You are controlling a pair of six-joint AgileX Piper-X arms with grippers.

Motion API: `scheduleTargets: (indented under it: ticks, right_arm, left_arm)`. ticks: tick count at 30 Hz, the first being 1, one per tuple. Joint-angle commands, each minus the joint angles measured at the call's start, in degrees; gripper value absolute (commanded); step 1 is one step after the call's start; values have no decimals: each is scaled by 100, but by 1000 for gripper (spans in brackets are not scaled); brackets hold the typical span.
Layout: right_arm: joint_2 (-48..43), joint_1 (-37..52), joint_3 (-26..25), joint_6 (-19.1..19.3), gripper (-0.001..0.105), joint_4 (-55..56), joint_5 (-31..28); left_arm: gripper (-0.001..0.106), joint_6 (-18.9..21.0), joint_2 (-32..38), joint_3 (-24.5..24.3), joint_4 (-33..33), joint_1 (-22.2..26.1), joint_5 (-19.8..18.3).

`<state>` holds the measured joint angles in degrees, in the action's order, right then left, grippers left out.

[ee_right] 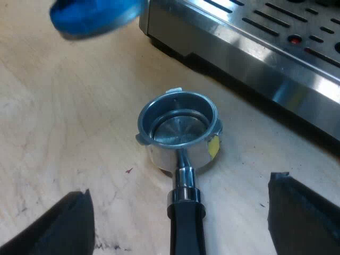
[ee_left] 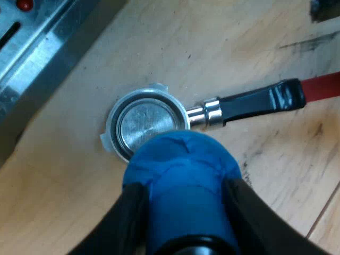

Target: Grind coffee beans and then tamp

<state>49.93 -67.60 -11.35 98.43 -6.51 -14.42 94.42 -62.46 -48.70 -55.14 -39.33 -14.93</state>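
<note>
Left hand [ee_left: 183, 188] clamped on blue tamper [ee_left: 180, 159]: black fingers [ee_left: 127, 223] press both sides of its rounded, matte, slightly wrinkled head. Tamper hangs over near rim of metal holder [ee_left: 146, 122], covering part of it; can't tell if it touches.

Holder lies on pale wood-grain desk [ee_left: 212, 42]. It has a round steel basket with a flanged rim and small lugs. Inside the basket the bare shiny metal floor shows, with faint radial lines. A chrome collar joins the basket to a glossy dark handle [ee_left: 255, 101], which ends in a red tip [ee_left: 321, 85].

Espresso machine [ee_left: 37, 42] sits near the holder, apart from it: brushed steel, a slotted tray top, a small red dot on it.

Right hand [ee_right: 180, 188] is wide apart, one black finger on each side of the handle, touching nothing. From this side the basket wall carries a small yellow mark [ee_right: 213, 146]. A blurred blue blob by the machine's corner is probably the tamper, held above the desk
</note>
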Motion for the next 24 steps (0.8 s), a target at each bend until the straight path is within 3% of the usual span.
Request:
scheduleTargets:
  ticks: [1, 24]
  right_arm:
    - [-47, 7, -13, 85, 69, -61, 8]
    - [-47, 7, -13, 85, 69, -61, 8]
  left_arm:
    - [0, -7, -117, -49, 136, -20, -30]
    - [0, -88, -952, -49, 657, -20, -30]
